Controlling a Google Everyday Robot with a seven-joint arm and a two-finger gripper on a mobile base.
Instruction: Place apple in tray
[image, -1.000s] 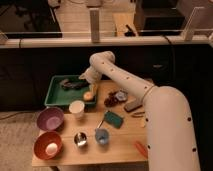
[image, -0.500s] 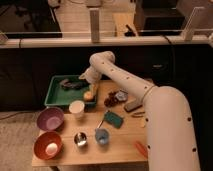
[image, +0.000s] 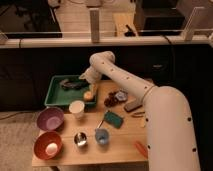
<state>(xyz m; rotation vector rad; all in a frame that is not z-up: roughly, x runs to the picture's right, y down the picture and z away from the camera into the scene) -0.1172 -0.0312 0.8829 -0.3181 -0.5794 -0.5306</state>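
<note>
The apple (image: 88, 95) is a small yellow-orange fruit lying inside the right front corner of the green tray (image: 54, 96). My gripper (image: 92, 86) hangs at the end of the white arm just above the apple, over the tray's right end. A dark object (image: 72, 85) lies in the back of the tray.
A white cup (image: 77, 108) stands just in front of the tray. A purple bowl (image: 50, 119) and an orange bowl (image: 42, 142) are at the front left. A metal cup (image: 80, 139), blue cup (image: 101, 136), green sponge (image: 114, 118) and carrot (image: 141, 148) are nearby.
</note>
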